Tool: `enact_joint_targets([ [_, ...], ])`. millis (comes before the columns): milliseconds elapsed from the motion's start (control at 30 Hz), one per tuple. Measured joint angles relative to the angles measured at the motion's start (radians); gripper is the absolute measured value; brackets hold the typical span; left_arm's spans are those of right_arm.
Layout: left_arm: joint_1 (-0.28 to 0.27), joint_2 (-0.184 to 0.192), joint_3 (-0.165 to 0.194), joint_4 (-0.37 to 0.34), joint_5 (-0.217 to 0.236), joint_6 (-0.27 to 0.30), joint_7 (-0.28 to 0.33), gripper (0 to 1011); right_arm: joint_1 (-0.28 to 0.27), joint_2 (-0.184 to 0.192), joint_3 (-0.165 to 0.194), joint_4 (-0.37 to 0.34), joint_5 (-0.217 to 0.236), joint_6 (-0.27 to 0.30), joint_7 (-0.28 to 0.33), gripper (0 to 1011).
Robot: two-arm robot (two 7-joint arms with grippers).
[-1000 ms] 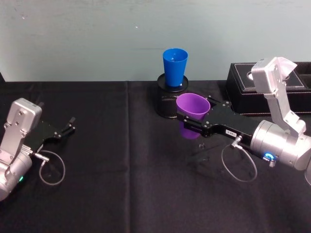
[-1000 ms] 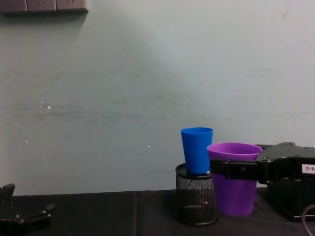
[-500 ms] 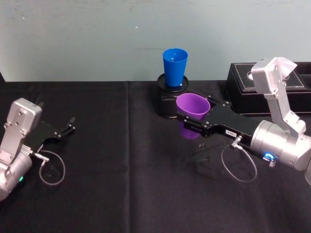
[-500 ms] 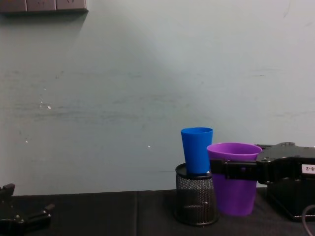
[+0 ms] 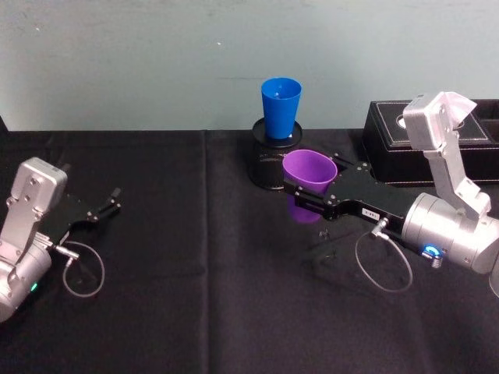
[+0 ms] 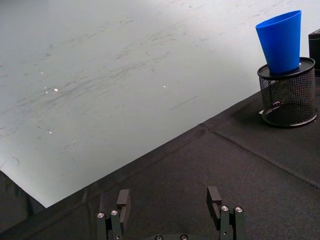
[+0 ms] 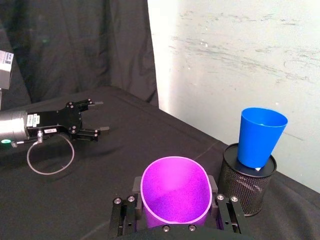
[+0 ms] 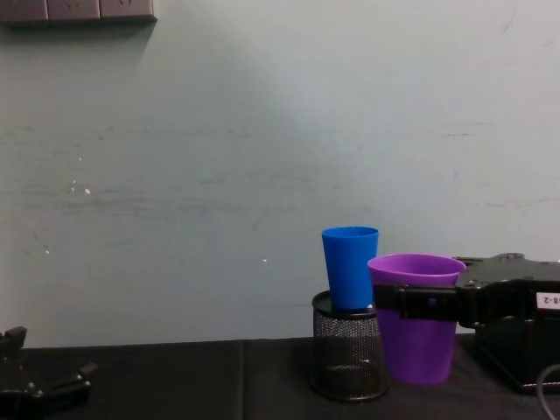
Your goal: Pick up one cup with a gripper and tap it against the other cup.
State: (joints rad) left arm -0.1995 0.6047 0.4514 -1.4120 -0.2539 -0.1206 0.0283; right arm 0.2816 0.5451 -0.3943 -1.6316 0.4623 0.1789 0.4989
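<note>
Right gripper (image 5: 312, 191) jaws are clenched on the purple cup (image 5: 309, 167), held upright just beside the mesh pen holder (image 5: 269, 165), on its near-right side and probably off the desk (image 5: 195, 273). The blue cup (image 5: 281, 105) stands on top of that holder, leaning a bit. Tap lightly and high: meet the blue wall above the holder's rim, move slowly, or you'll knock it off. Left gripper (image 5: 109, 204) is parked far left of the holder, jaws released. The blue cup's base is in view on the holder's flat top; in the chest view the cups overlap, so the gap is unclear.

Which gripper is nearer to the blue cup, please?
Right. The right gripper, shut on the purple cup, is just in front and to the right of the blue cup on top of the mesh pen holder; the left gripper sits open, far off to the left.
</note>
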Motion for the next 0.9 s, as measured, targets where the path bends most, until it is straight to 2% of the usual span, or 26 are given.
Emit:
enact_joint_targets([
  [900, 0.0, 0.0, 0.0, 0.0, 0.0, 0.0, 0.0, 1000, 0.0, 0.0, 0.0, 0.0, 0.0, 0.0, 0.0, 720],
])
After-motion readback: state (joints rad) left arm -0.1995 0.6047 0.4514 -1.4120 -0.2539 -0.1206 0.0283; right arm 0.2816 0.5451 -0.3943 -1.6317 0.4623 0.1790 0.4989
